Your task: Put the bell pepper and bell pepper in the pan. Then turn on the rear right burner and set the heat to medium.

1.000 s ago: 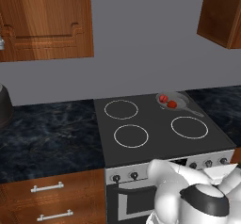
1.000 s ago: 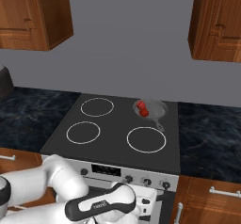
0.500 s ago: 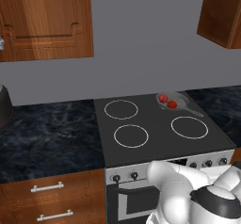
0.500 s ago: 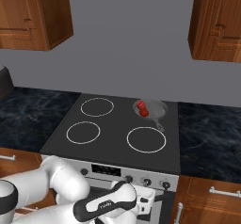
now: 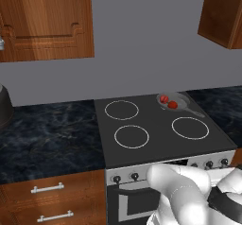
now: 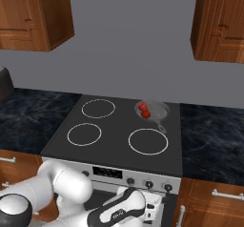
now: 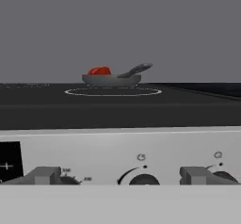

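Both peppers (image 5: 168, 101) sit in the pan (image 5: 178, 102) already, side by side and touching, on the far right ring of the cooktop (image 6: 119, 135), so what's left for you is the dial. Your gripper (image 7: 121, 176) is low at the stove's front panel (image 6: 119, 173), fingers spread wide with nothing between them, looking straight at the row of knobs. One dark knob (image 7: 143, 178) sits right between the tips, another (image 7: 221, 176) just beyond the right finger. Which one runs the far right ring you can't tell from here, the markings are too small. Expect that knob to be small, hard and stiff, probably smooth plastic, so pinch it squarely across its sides and close firmly before you twist, or the fingers may slip round it. Medium is likely a part turn, so go gently. The pan looks light and shallow, its thin handle (image 6: 161, 124) pointing near and right; the peppers are glossy and round and could roll if it is bumped, so keep clear.
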### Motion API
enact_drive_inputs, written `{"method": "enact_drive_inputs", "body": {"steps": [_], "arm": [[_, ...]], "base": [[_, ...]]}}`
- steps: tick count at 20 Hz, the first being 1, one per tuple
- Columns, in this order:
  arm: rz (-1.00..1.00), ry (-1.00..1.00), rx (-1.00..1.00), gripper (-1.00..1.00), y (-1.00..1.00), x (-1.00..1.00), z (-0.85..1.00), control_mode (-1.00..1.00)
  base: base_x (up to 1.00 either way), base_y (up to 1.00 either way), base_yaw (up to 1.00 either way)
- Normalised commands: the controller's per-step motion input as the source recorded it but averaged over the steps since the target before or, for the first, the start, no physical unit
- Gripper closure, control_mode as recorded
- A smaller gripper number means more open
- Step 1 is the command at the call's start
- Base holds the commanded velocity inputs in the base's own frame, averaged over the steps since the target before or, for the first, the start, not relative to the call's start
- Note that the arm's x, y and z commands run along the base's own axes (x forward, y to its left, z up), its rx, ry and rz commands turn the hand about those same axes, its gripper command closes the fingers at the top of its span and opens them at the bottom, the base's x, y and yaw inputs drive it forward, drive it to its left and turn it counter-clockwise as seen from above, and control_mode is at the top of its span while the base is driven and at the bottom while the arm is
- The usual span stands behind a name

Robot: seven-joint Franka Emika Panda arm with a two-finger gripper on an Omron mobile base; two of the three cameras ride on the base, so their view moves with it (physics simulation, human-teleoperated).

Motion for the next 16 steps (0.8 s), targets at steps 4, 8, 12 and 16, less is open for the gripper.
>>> {"method": "enact_drive_inputs", "body": {"steps": [4,8,12,16], "arm": [[0.0,0.0,0.0,-1.0,-0.26,0.0,0.0,-1.0],[0.0,0.0,0.0,-1.0,-0.02,0.0,-0.02,-1.0],[0.0,0.0,0.0,-1.0,0.08,0.0,-0.08,-1.0],[0.0,0.0,0.0,-1.0,0.03,0.01,-0.03,-1.0]], "base": [[0.0,0.0,0.0],[0.0,0.0,0.0],[0.0,0.0,0.0],[0.0,0.0,0.0]]}}
